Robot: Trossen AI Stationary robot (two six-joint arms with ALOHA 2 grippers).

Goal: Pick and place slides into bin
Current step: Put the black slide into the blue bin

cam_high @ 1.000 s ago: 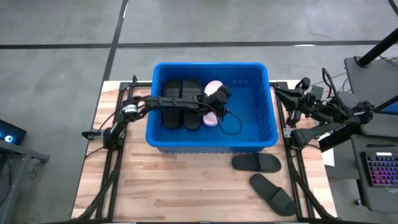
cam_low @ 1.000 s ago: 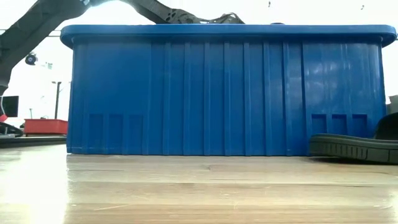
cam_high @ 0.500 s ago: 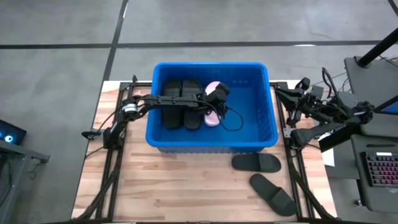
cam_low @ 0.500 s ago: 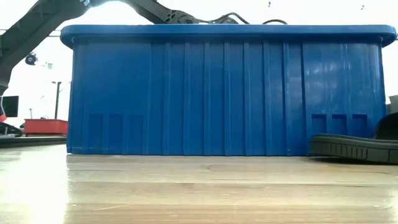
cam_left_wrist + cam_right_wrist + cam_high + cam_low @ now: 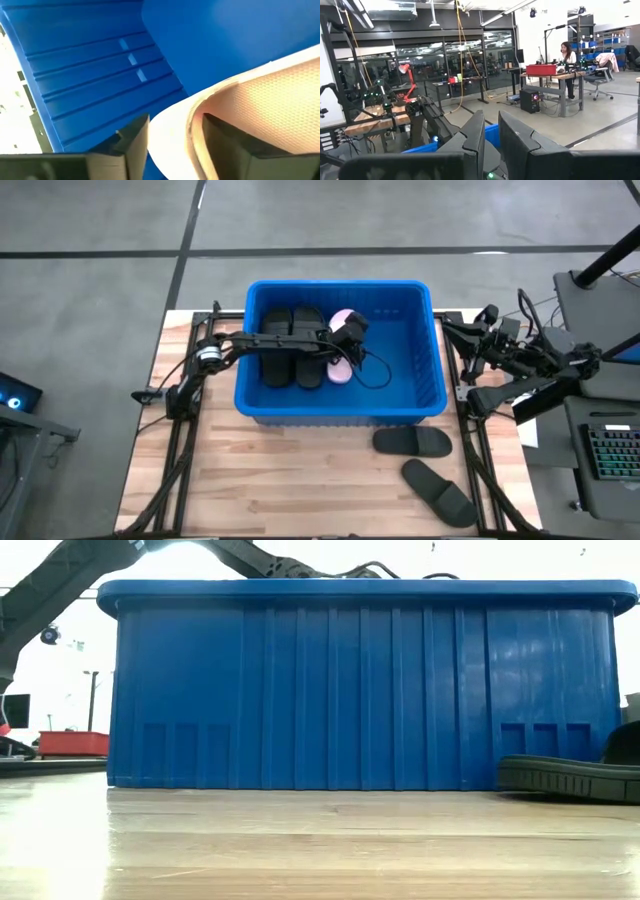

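The blue bin [image 5: 425, 395] stands mid-table and fills the low view [image 5: 360, 680]. Two black slides [image 5: 292, 345] lie side by side on its floor at the left. Beside them is a pale pink slide [image 5: 340, 374]. My left gripper [image 5: 350, 342] reaches into the bin over that pink slide. In the left wrist view its fingers stand apart, with the pink slide's edge [image 5: 175, 130] between them. My right gripper [image 5: 491, 145] waits raised off the table's right edge, fingers close together and holding nothing. My left gripper has one finger [image 5: 134, 145] beside the pink slide's pale underside [image 5: 167, 140]. The other finger [image 5: 227, 145] is on its textured upper face [image 5: 270, 105]. The fingers slant down into the bin. I cannot tell whether either finger touches the slide.
Two more black slides lie on the wooden table in front of the bin, one close to its near wall [image 5: 412, 441] and one nearer the front right corner [image 5: 438, 492]. A cable loop [image 5: 375, 375] hangs from the left arm inside the bin. The bin's right half is bare floor.
My left gripper has stayed over the pink slide inside the bin and has rolled a little about its own pointing line. The cable loop beside it has shifted. The slides on the table and my right arm have not moved.
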